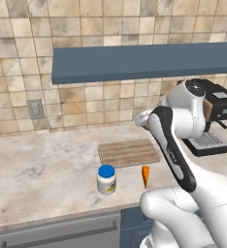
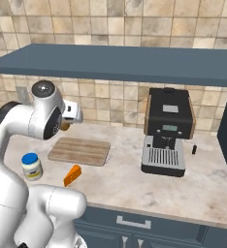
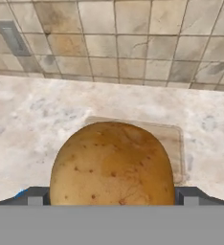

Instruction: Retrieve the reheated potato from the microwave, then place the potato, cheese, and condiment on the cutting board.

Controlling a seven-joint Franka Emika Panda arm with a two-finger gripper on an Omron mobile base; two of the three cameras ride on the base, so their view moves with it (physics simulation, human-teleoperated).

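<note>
The potato (image 3: 112, 165) sat clamped between the two finger tips of the end effector (image 3: 112, 198), filling the lower middle of the hand view; in the right base view a sliver of it showed just under the white hand, above the far side of the tabletop (image 2: 207, 189). Beyond it lay the cutting board (image 1: 129, 152), flat and bare, toward the back edge of the tabletop, near the tiled wall. The condiment (image 1: 106, 179), a white jar with a blue lid, stood upright near the front edge, and the orange cheese (image 1: 145, 176) wedge lay just beside it, both in front of the board and apart from it. A black coffee machine (image 2: 168, 131) stood further along toward the tabletop's right end.

The step in hand looked to be carrying the potato to the board. The next move probably called for lowering it squarely over the board's middle, then parting the fingers gently, since a rounded potato could roll off. Jar and cheese remained to be fetched.
</note>
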